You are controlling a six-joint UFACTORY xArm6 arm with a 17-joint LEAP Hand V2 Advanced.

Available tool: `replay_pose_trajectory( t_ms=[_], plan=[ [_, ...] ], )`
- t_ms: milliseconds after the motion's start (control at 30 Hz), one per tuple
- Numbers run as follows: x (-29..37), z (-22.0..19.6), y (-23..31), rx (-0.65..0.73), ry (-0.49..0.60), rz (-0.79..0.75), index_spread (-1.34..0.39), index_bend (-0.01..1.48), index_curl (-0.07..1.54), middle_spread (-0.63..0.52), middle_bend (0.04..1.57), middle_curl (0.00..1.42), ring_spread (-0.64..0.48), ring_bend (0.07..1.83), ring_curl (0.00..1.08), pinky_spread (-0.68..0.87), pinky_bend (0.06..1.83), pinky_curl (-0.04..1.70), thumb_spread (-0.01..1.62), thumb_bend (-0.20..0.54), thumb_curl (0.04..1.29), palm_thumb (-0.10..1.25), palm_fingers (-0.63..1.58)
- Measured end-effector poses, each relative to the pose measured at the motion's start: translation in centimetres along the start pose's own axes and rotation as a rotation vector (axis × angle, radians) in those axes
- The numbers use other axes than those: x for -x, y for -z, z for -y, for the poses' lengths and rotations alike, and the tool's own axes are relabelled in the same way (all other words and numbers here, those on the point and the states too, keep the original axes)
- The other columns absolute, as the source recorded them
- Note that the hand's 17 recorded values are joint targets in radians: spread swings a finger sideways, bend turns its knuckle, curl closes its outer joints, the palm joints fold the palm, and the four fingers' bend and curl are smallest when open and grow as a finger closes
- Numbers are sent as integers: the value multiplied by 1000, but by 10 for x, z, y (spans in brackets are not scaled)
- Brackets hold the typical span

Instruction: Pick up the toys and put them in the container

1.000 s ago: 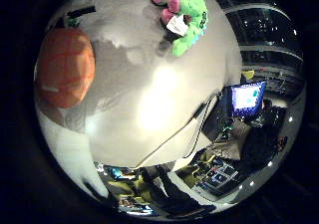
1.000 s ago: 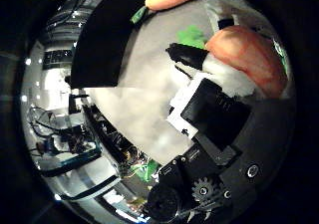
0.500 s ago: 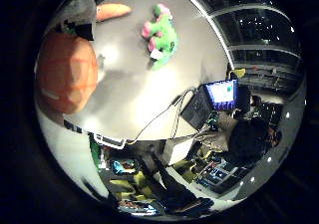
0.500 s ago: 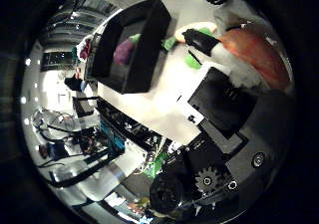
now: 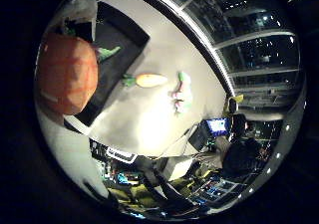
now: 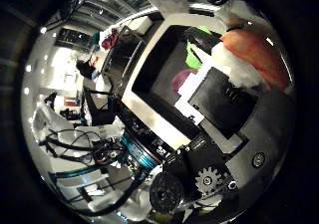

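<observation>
My hand (image 6: 224, 103) is curled round a round orange plush toy (image 5: 65, 73), which also shows in the thumb side view (image 6: 254, 55) pressed against the fingers. The toy hangs over a black container (image 6: 150, 85). Inside the container lies a purple toy (image 6: 182, 82) with green leaves (image 6: 199, 55). In the little finger side view the container (image 5: 115, 40) stands on the pale table. A carrot toy (image 5: 150, 81) and a green and pink plush toy (image 5: 179, 90) lie on the table beside it.
The pale table (image 5: 164, 119) ends at an edge with a laptop (image 5: 214, 126) with a lit screen beyond it. Shelves and lab clutter (image 6: 85, 134) surround the table.
The camera has moved up and over the container. The container now fills the thumb side view, and the table toys look smaller and farther. The orange toy stays in the hand.
</observation>
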State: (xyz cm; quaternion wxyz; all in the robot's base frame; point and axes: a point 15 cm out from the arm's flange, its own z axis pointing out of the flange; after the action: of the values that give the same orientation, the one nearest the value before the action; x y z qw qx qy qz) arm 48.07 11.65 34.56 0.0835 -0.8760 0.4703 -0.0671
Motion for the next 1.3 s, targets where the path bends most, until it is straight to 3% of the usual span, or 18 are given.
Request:
replay_pose_trajectory(
  t_ms=[200,233,267,300,333,400,433,500,633,967,1100,1133,1300],
  plan=[
    [40,65,-18,-166,34,10,-185,1108,631,-85,1293,574,-156,1413,537,-241,1171,758,884,-41,655,928,1216],
    [50,69,-25,-164,41,21,-213,997,605,-95,1254,560,-160,1411,527,-285,1135,729,853,-58,648,878,1111],
    [56,70,-31,-156,47,27,-217,982,607,-100,1244,556,-161,1408,524,-298,1125,722,852,-52,648,873,1114],
    [63,69,-38,-141,57,35,-296,754,593,-134,1111,533,-195,1397,539,-367,1190,749,852,-45,635,851,652],
    [65,67,-45,-123,63,37,-379,727,583,-135,930,478,-157,1148,509,-226,1092,783,918,-24,617,854,-22],
    [73,55,-58,-58,73,55,-456,511,391,-79,651,349,-17,768,290,88,864,579,957,-30,586,830,-205],
    [78,47,-64,-17,82,67,-462,461,368,-51,589,328,25,711,262,154,806,540,967,-31,576,823,-245],
    [89,34,-74,55,102,90,-482,318,323,5,418,283,107,564,211,303,685,454,989,-32,543,789,-164],
    [85,38,-74,46,112,81,-493,182,299,48,254,260,166,420,182,391,576,380,1002,-29,501,758,-69],
    [13,15,-35,9,74,-7,-483,174,281,60,193,282,182,351,197,425,503,325,1005,-25,445,748,24],
    [-43,-46,-48,92,11,-55,-457,173,286,58,223,303,149,332,206,417,457,306,1011,-26,431,738,91],
    [-72,-77,-49,120,-26,-76,-454,180,289,57,224,306,145,328,206,413,447,304,1011,-25,429,738,106],
    [-158,-144,-45,134,-209,-115,-421,158,290,33,260,320,79,349,223,386,407,289,1035,-16,419,759,214]
  ],
)
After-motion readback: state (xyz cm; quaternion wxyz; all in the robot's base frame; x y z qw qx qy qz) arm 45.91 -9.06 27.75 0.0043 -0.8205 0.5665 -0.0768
